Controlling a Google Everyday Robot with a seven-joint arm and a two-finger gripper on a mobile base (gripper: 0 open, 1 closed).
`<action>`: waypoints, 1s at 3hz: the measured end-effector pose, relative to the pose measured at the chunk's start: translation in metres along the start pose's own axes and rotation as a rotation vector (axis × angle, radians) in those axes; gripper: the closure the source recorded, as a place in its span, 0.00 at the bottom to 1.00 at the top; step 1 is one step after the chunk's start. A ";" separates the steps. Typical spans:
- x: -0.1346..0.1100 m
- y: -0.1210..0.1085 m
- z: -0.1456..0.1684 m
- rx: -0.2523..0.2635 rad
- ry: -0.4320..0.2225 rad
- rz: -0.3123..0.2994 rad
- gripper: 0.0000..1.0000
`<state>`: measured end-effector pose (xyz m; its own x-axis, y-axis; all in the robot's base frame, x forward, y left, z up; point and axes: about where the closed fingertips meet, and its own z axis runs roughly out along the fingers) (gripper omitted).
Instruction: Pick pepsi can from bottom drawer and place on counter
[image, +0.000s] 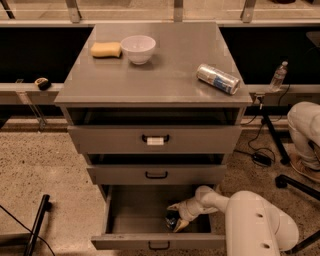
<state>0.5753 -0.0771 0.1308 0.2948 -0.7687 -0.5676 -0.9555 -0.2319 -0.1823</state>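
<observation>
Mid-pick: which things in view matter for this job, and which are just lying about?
For the job: pepsi can, in the open bottom drawer; end effector, down in that drawer at the can; counter, the drop-off spot.

Lying about: silver and light-blue can on its side, white bowl and yellow sponge, all on the counter; water bottle off to the cabinet's right.

The gripper (178, 216) is down in the open bottom drawer (150, 242), over on its right side, and the pepsi can (171, 220) sits right against it, just to its left. Way above it on the counter (165, 75), a silver and light-blue can (217, 78) lies on its side up to the right. A white bowl (138, 48) and yellow sponge (106, 49) are up left.
</observation>
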 end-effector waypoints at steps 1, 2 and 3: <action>0.002 0.003 0.005 0.017 -0.012 0.004 0.48; -0.012 0.004 -0.010 0.090 -0.104 0.016 0.79; -0.034 0.003 -0.036 0.177 -0.215 -0.011 0.99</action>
<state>0.5623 -0.0734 0.1784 0.3182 -0.6185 -0.7185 -0.9415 -0.1171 -0.3161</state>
